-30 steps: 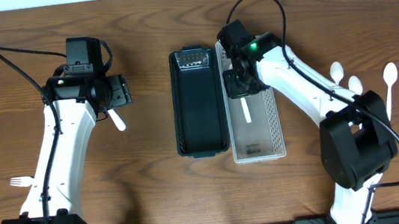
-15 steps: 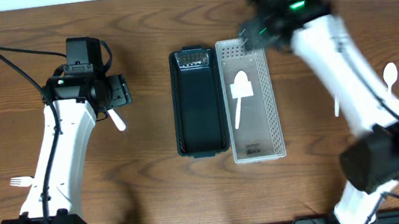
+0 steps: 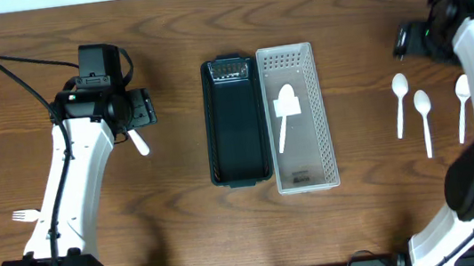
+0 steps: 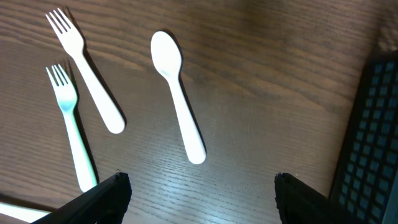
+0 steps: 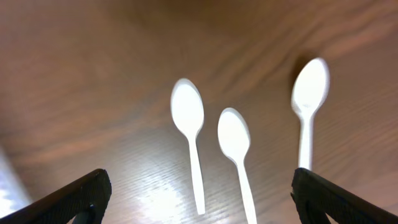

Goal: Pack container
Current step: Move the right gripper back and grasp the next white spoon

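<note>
A light grey perforated container (image 3: 298, 117) stands mid-table with one white spoon (image 3: 284, 110) lying in it. A dark tray (image 3: 235, 120) sits against its left side. My right gripper (image 3: 407, 42) hovers open at the far right, empty, above three white spoons (image 5: 189, 130) (image 5: 236, 149) (image 5: 308, 99) on the wood. My left gripper (image 3: 146, 107) hangs open and empty left of the dark tray. Below it lie two white forks (image 4: 84, 68) (image 4: 71, 130) and a white spoon (image 4: 177, 93), all ahead of the left gripper (image 4: 202, 193).
Another white fork (image 3: 21, 215) lies near the left table edge beside the left arm. The dark tray's ribbed edge (image 4: 373, 137) shows at the right of the left wrist view. Bare wood separates the container from the three spoons on the right.
The right gripper let go of the spoon, which now lies in the light grey container. It opened and swung away to the far right above the three spoons. The left arm stayed still.
</note>
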Robot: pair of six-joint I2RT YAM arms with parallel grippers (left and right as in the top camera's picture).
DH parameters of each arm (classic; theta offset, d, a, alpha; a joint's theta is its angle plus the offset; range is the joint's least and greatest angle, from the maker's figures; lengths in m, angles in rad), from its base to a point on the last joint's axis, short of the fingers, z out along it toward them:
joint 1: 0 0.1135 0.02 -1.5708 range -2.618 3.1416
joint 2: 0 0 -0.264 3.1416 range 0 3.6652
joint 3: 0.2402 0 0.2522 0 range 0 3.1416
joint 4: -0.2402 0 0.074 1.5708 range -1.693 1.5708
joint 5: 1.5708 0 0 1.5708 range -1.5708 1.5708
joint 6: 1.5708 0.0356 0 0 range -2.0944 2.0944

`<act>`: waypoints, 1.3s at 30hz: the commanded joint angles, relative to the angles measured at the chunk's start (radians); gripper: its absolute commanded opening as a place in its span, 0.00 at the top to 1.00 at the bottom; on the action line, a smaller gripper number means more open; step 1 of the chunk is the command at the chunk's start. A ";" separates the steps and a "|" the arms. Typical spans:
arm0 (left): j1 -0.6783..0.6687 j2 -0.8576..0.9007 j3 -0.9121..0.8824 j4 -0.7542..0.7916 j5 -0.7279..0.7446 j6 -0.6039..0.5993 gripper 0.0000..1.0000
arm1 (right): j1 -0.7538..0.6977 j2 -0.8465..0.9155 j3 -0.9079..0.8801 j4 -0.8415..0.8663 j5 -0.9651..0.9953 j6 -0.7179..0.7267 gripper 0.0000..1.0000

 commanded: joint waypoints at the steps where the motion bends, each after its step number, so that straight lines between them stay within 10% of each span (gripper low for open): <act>1: -0.002 0.002 0.019 -0.004 -0.001 -0.005 0.23 | 0.003 0.024 -0.118 0.061 -0.038 -0.023 0.04; 26: -0.002 0.002 0.019 -0.004 -0.001 -0.005 0.23 | 0.009 0.033 -0.462 0.415 -0.105 -0.037 0.06; 39: -0.002 0.002 0.019 -0.004 -0.001 -0.005 0.23 | 0.010 0.033 -0.462 0.417 -0.113 -0.037 0.64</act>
